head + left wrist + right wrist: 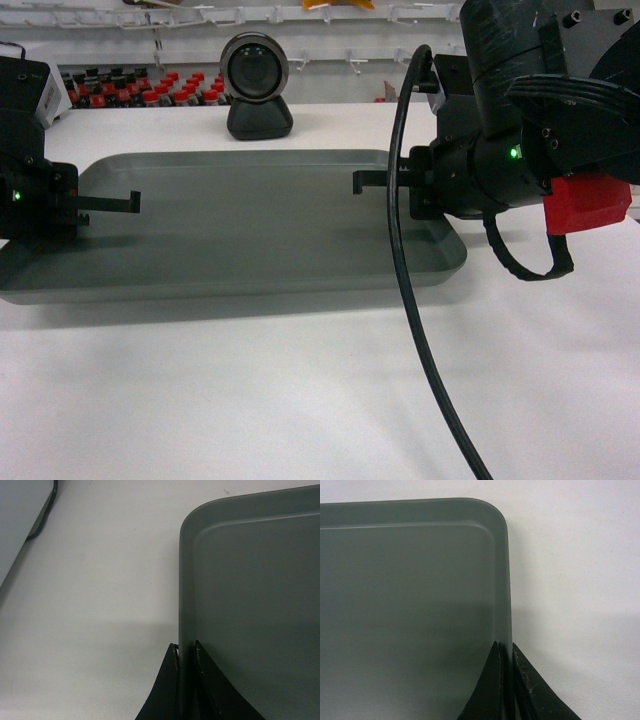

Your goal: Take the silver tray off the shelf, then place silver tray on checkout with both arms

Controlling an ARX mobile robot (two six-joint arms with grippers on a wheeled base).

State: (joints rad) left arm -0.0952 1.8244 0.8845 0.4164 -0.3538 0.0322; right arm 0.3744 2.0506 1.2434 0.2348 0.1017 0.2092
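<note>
Tray down on the bench, both ends gripped!

Flat on the white bench (300, 400): silver tray (250, 225), left gripper (186, 652) and right gripper (505, 650) with jaws clamped on opposite short rims, sharing the load, keeping it level. Beyond the tray, a black camera (256, 85); farther back, red-capped bottles (150, 90).

The left pincer (120, 203) reaches in from the left edge of the head view, its arm low and level, a green light glowing on the wrist. In its wrist view the two black fingers (167, 690) stand close together, pinching a thin rim. The right pincer (375, 183) reaches in from the right, arm bulky and angled down, green light lit, fingers (490, 690) likewise closed on a rim.
</note>
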